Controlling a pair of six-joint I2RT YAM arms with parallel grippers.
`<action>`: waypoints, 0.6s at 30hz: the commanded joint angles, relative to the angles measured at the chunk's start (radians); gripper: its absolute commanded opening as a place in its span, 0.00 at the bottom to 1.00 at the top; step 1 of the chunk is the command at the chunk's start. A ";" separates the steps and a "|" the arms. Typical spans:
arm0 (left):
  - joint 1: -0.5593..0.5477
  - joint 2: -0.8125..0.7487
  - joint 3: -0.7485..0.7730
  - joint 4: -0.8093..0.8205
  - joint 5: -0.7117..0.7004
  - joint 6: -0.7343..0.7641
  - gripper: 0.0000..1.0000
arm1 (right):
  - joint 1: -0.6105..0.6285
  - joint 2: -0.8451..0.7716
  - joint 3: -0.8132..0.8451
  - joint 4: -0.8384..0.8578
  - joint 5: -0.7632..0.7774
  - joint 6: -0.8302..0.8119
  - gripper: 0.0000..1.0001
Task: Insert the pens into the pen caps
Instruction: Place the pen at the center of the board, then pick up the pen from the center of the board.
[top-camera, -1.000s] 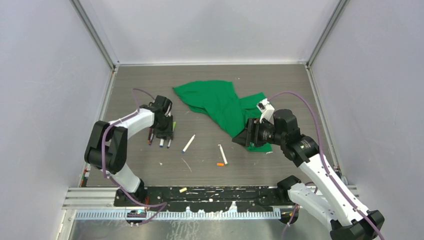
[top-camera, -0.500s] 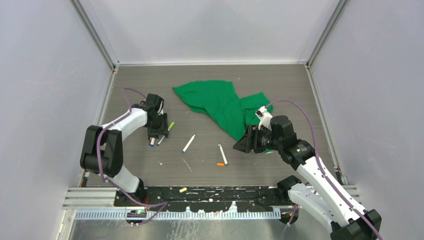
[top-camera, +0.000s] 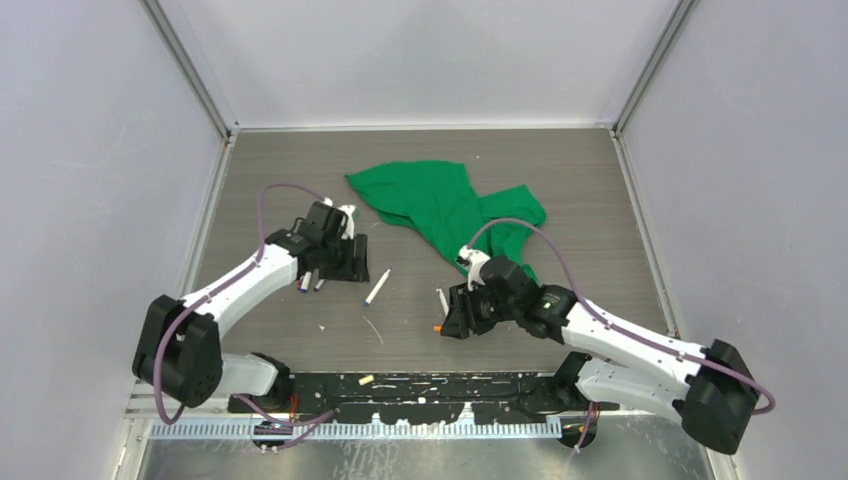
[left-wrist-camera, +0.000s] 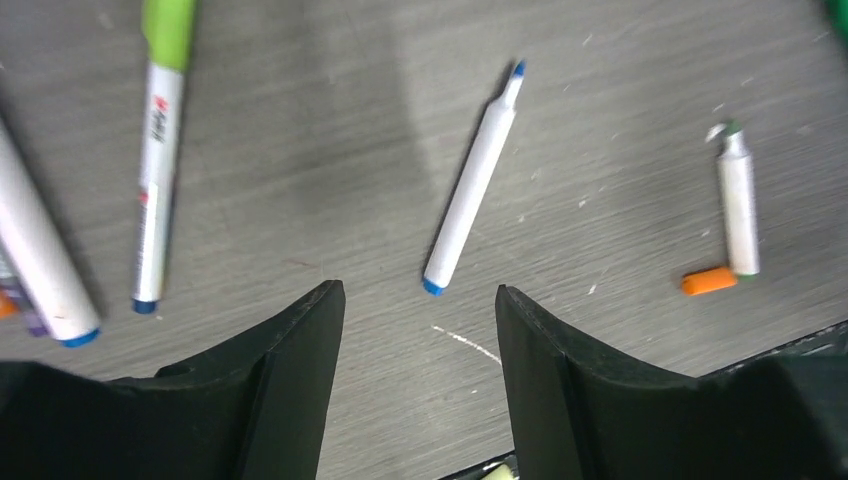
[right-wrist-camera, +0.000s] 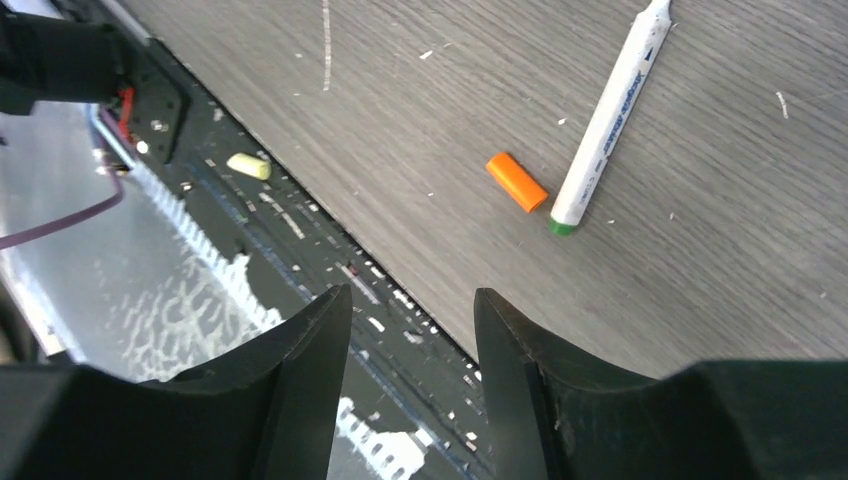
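Both arms have shifted since a second ago. The left one has slid right off the cluster of pens it was over, towards the blue-tipped pen (left-wrist-camera: 470, 185). The right one has swung off the green cloth (top-camera: 430, 200) and come down and nearer, beside the orange cap (right-wrist-camera: 517, 182).

The left fingers (left-wrist-camera: 290, 380) stand apart with nothing between them, and the near end of the blue-tipped pen lies just ahead of the gap. The right fingers (right-wrist-camera: 300, 380) are also apart and empty, with the orange cap just left of them.

Little of the job looks done. One pen on the left, the green-capped pen (left-wrist-camera: 160, 150), seems to wear its cap. The blue-tipped pen is bare in mid-worktop (top-camera: 560, 180). The green-ended pen (right-wrist-camera: 610, 120) lies uncapped just beside the orange cap. A yellow cap (right-wrist-camera: 248, 166) sits off the worktop on the dark rail at the near edge. The other left-hand pens are too cut off to judge.

Both the green-capped and green-ended barrels carry a line of print, too blurred to read.
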 joint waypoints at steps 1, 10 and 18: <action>-0.045 0.057 -0.063 0.076 0.042 -0.034 0.59 | 0.044 0.068 -0.032 0.171 0.112 0.034 0.53; -0.232 0.254 0.035 0.036 -0.179 -0.010 0.60 | 0.058 0.070 -0.072 0.219 0.143 0.082 0.50; -0.338 0.367 0.071 -0.030 -0.332 -0.038 0.41 | 0.058 0.008 -0.124 0.220 0.174 0.126 0.50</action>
